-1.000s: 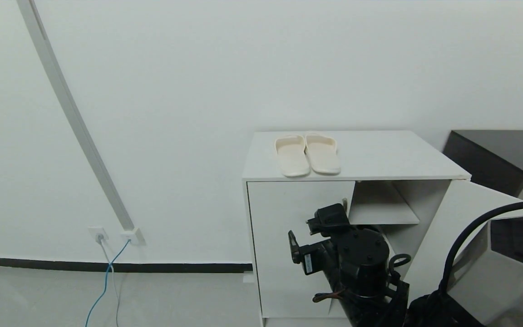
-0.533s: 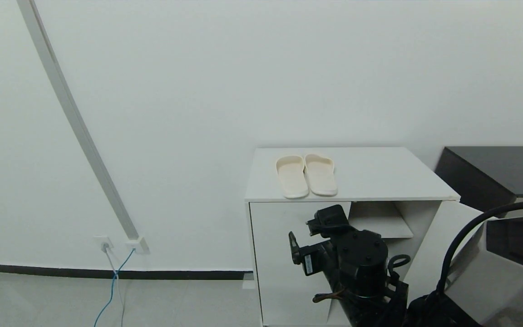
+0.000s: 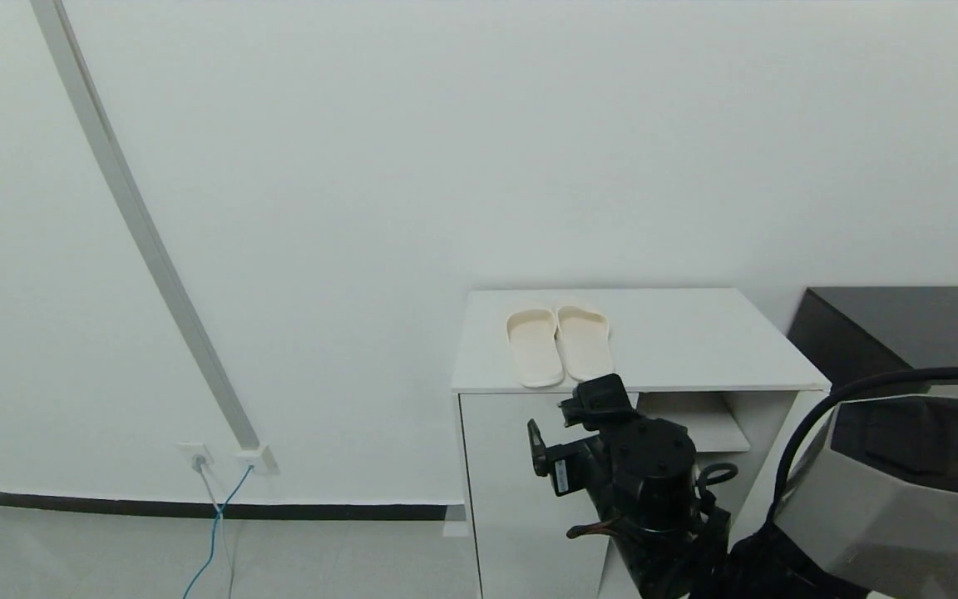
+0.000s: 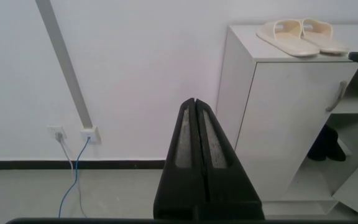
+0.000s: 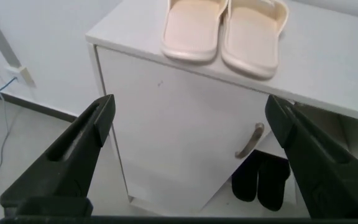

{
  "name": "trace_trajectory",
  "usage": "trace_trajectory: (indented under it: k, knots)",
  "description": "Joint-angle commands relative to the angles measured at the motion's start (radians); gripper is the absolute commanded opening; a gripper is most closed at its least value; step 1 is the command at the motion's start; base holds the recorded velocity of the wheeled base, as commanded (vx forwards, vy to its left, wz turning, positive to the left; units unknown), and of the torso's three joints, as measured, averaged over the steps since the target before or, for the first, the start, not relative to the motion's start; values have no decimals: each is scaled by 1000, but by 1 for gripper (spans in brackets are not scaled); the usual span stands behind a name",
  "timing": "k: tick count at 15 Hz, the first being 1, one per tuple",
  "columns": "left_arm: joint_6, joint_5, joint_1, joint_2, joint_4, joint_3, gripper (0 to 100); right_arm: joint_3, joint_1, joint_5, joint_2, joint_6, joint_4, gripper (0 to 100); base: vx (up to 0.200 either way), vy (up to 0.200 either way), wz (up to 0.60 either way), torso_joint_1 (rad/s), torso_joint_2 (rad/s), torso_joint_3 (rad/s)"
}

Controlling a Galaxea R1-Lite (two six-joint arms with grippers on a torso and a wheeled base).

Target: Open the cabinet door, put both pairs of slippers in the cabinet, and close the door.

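Left pincer (image 4: 195, 143) pressed shut, empty, low and left of cabinet (image 3: 520, 482). Cream slippers (image 3: 560, 345) side by side on its top, near front edge. Right pincer (image 5: 188, 109) spread wide, facing them, likely lining up a grab. Black pair (image 5: 260, 180) already inside, right compartment open.

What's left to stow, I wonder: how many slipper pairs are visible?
2: cream foam slippers atop the white cabinet; black slippers inside its open lower compartment. More may be hidden inside.

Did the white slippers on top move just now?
No. The slippers lie at the same spot on the cabinet top, by its front edge. The camera moved, not them.
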Motion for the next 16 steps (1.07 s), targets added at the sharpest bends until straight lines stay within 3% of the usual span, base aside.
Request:
trace_trajectory:
  k: [1, 4, 5, 6, 11, 16]
  knots:
    - [0, 0, 1, 1, 0, 0, 0, -116, -41, -3, 9, 23, 147, 100, 0, 0, 0, 188, -359, -188]
    - [0, -1, 1, 1, 0, 0, 0, -326, -58, -1, -63, 169, 540, 100, 0, 0, 0, 128, -253, -139]
    - [0, -1, 1, 1, 0, 0, 0, -349, -61, -1, -66, 187, 581, 100, 0, 0, 0, 32, -51, -36]
    - [0, 0, 1, 1, 0, 0, 0, -460, -75, 10, -71, 272, 747, 100, 0, 0, 0, 0, 0, 0]
    - [-1, -1, -1, 1, 0, 0, 0, -463, -80, 25, -69, 298, 779, 100, 0, 0, 0, 0, 0, 0]
    - [0, -1, 1, 1, 2, 0, 0, -432, -75, 25, -71, 310, 761, 100, 200, 0, 0, -1, -2, 3]
